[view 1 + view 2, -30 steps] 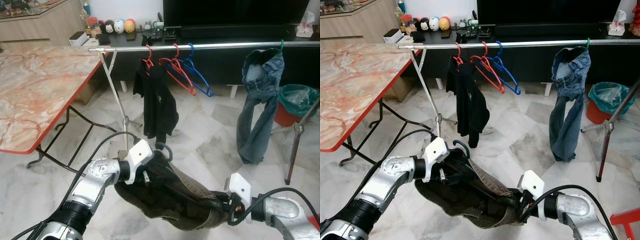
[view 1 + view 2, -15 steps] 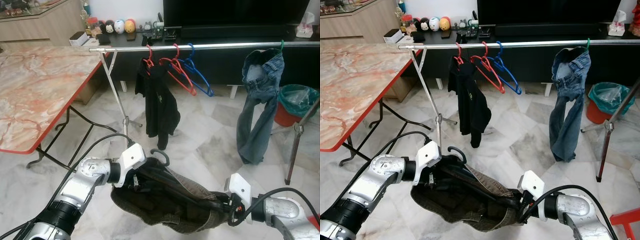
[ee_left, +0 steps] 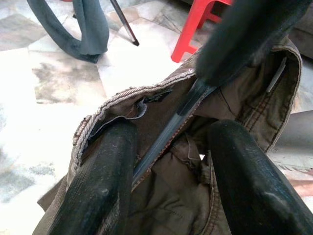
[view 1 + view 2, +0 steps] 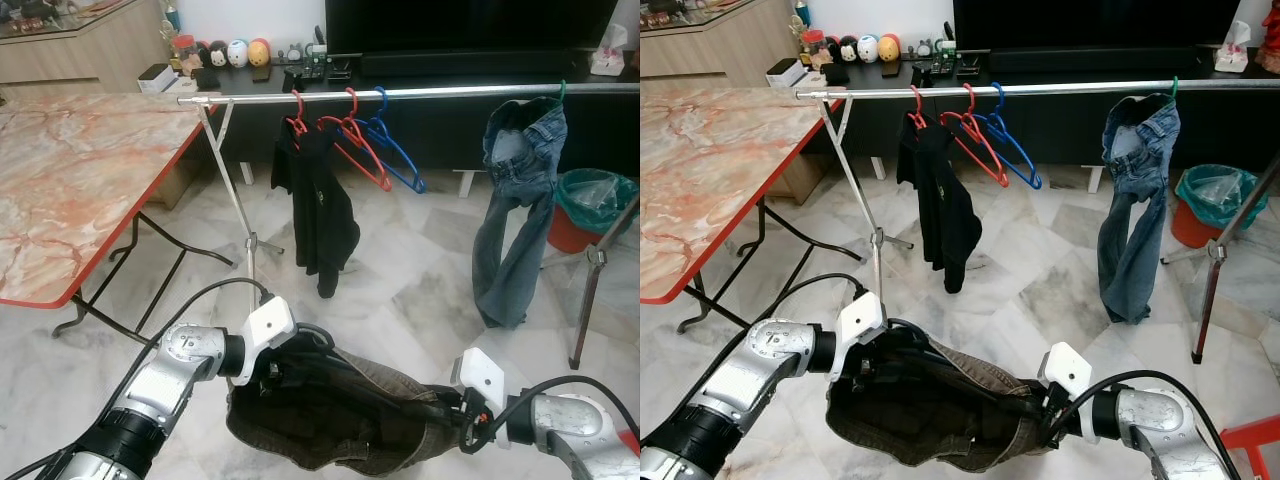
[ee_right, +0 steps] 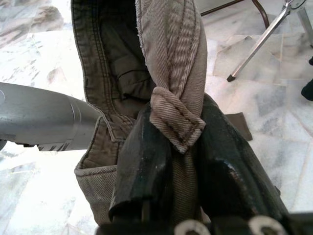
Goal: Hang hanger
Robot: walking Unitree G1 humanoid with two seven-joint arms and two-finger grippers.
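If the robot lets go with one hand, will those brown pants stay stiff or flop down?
Probably flop. The brown pants already sag like a hammock between the left gripper and right gripper, so the cloth looks soft. The right gripper's fingers bunch the waistband into folds, so it squashes easily. The dark hanger inside looks like the only stiff part.

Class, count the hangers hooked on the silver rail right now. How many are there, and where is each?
4 on the rail: a red hanger carrying the black garment, an empty red hanger, an empty blue hanger, and a green hook above the jeans.
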